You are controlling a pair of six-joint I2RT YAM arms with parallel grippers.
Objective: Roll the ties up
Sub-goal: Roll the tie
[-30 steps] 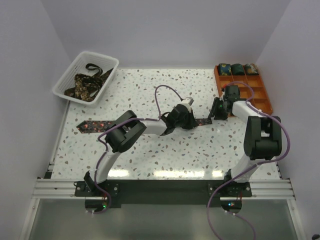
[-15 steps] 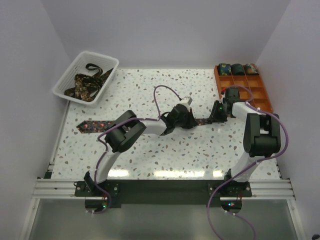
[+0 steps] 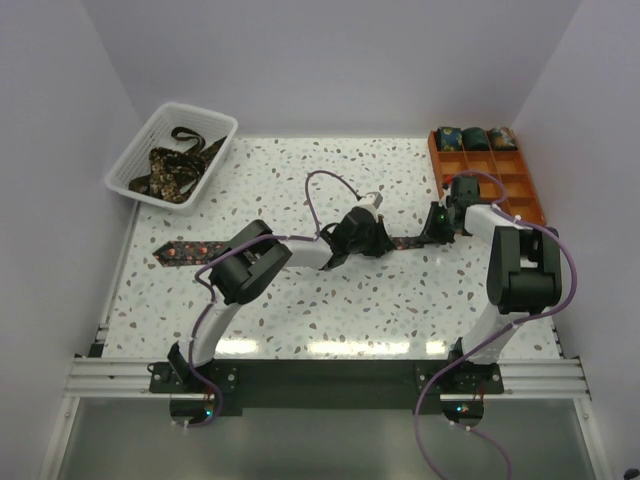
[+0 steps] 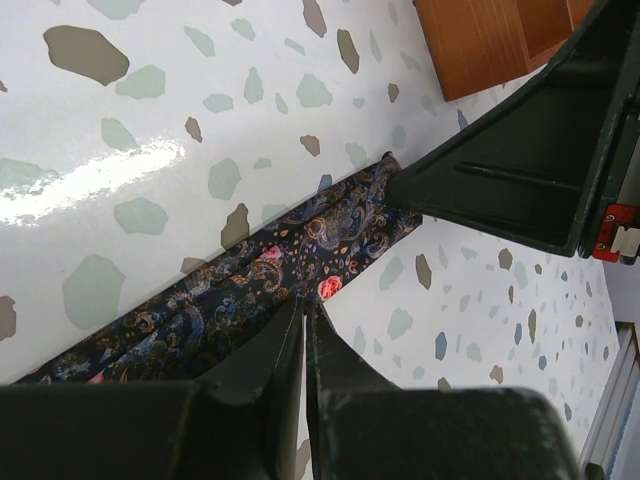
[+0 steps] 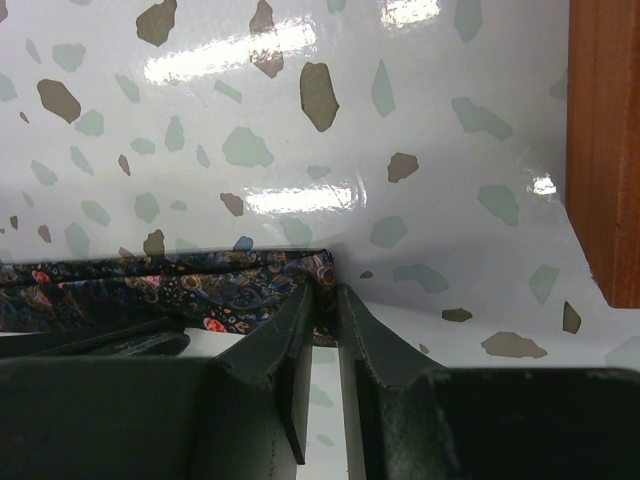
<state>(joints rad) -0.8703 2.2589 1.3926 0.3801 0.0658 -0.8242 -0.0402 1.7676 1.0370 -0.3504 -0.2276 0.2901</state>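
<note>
A dark floral tie [image 3: 200, 248] lies flat across the table, its pointed end at the left. My left gripper [image 3: 376, 240] is shut, with its tips resting on the tie [image 4: 300, 250] close to its right end. My right gripper [image 3: 432, 228] is shut on that right end of the tie [image 5: 180, 285], and fabric shows between its fingers [image 5: 300, 310]. The right gripper's body [image 4: 530, 170] shows just beyond the tie's end in the left wrist view. Three rolled ties [image 3: 475, 138] sit in the orange tray's back row. More loose ties [image 3: 172, 168] lie in the white basket.
The orange gridded tray [image 3: 520, 190] stands at the back right, close behind my right gripper; its edge also shows in the right wrist view [image 5: 605, 150] and the left wrist view [image 4: 480, 45]. The white mesh basket [image 3: 135, 150] stands at the back left.
My right gripper has come down slightly toward the tie's right end and closed on it. My left gripper has stayed on the tie.
</note>
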